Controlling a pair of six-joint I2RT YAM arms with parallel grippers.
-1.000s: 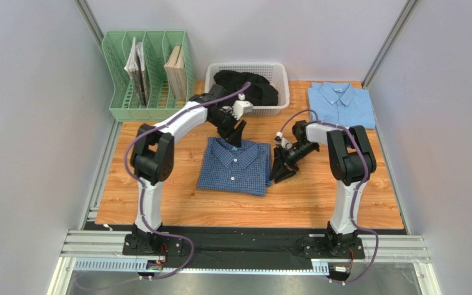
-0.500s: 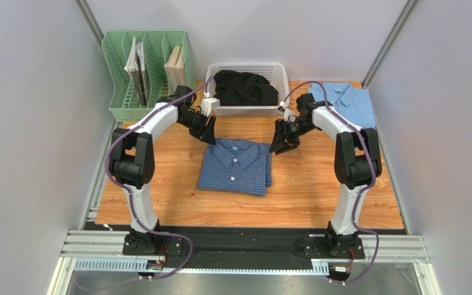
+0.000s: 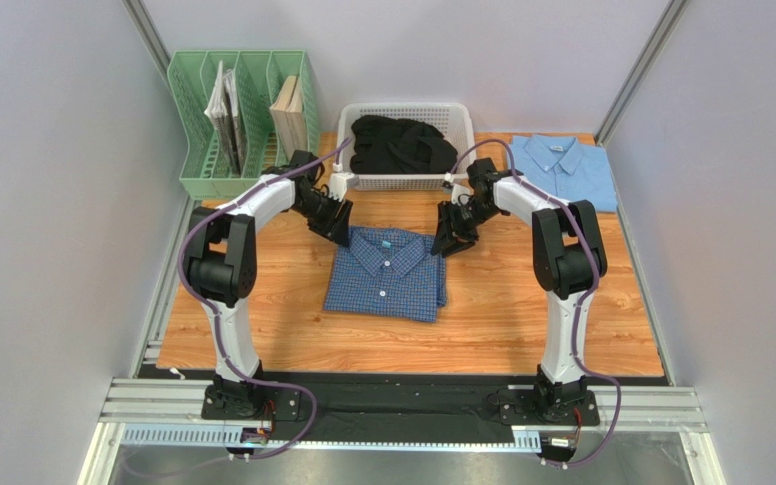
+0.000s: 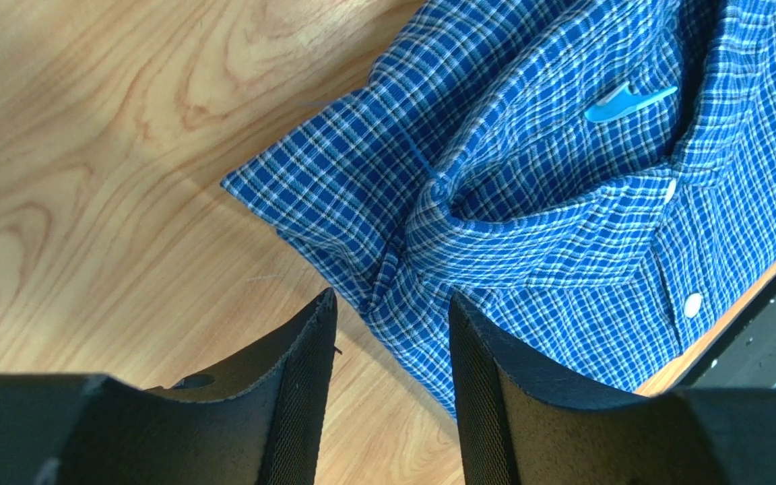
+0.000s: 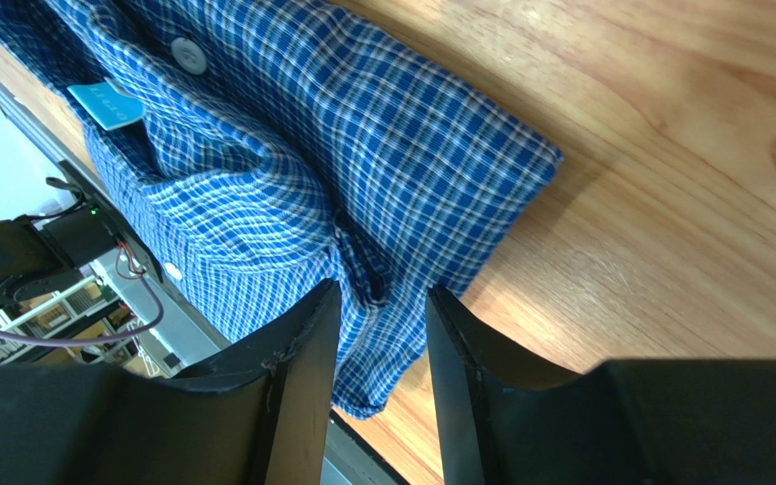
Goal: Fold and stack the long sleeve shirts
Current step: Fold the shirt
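Folded: dark-blue checked shirt [image 3: 386, 275] centre; light-blue shirt [image 3: 562, 170] far right.

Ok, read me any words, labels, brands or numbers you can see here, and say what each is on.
No text here can be read.
Small light blue neck tag inside the collar of the dark blue checked button-up shirt: faint print, too blurred to read.
Books in the green plastic file rack: lettering too small to read.
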